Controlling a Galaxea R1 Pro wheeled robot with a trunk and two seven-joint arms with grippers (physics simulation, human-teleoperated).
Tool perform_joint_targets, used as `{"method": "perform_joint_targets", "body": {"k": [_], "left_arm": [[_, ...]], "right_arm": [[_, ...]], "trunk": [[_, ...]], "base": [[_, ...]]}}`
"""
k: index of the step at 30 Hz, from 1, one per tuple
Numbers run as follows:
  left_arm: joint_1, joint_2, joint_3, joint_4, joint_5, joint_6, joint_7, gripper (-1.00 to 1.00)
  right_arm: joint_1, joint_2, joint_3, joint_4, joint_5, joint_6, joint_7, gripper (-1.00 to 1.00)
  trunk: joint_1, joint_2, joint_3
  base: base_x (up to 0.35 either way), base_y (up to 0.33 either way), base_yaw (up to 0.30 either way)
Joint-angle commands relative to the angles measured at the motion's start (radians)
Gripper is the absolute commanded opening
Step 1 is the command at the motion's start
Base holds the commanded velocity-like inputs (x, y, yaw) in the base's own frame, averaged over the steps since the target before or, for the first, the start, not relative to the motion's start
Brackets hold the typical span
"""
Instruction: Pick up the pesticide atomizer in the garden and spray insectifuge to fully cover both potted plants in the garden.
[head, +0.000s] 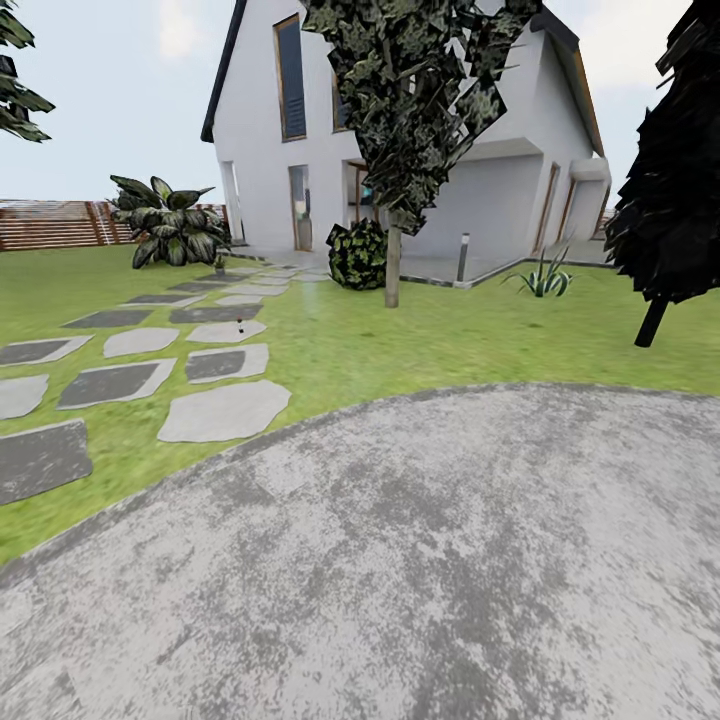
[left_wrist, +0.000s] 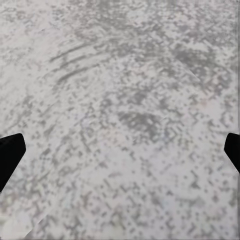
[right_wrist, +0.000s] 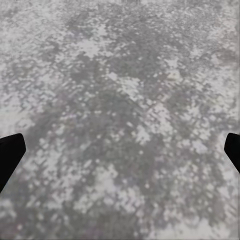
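Left gripper (left_wrist: 120, 150): fingers spread, over grey paving (head: 420, 560).
Right gripper (right_wrist: 120, 150): likewise spread.
Garden lawn (head: 400, 340): well ahead.

A tiny dark object (head: 240, 326) on the stone slabs (head: 213, 364) is too small to identify

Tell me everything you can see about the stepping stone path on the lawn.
The stepping stone path is made of flat, irregular slabs, some pale grey, some dark grey, set flush in the green lawn with grass between them. It starts beside the curved grey paving on the left and runs away toward the white house. A small dark object stands on a far slab, too small to identify.
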Motion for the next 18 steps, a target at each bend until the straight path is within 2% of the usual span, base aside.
{"method": "perform_joint_targets", "body": {"k": [1, 18], "left_arm": [[0.000, 0.000, 0.000, 0.001, 0.004, -0.003, 0.000, 1.00], [0.000, 0.000, 0.000, 0.002, 0.004, -0.003, 0.001, 1.00]], "right_arm": [[0.000, 0.000, 0.000, 0.000, 0.001, -0.003, 0.000, 1.00], [0.000, 0.000, 0.000, 0.003, 0.001, -0.003, 0.000, 1.00]], "trunk": [[-0.004, 0.007, 0.002], [-0.069, 0.126, 0.056]], "base": [[0.000, 0.000, 0.000], [0.000, 0.000, 0.000]]}}
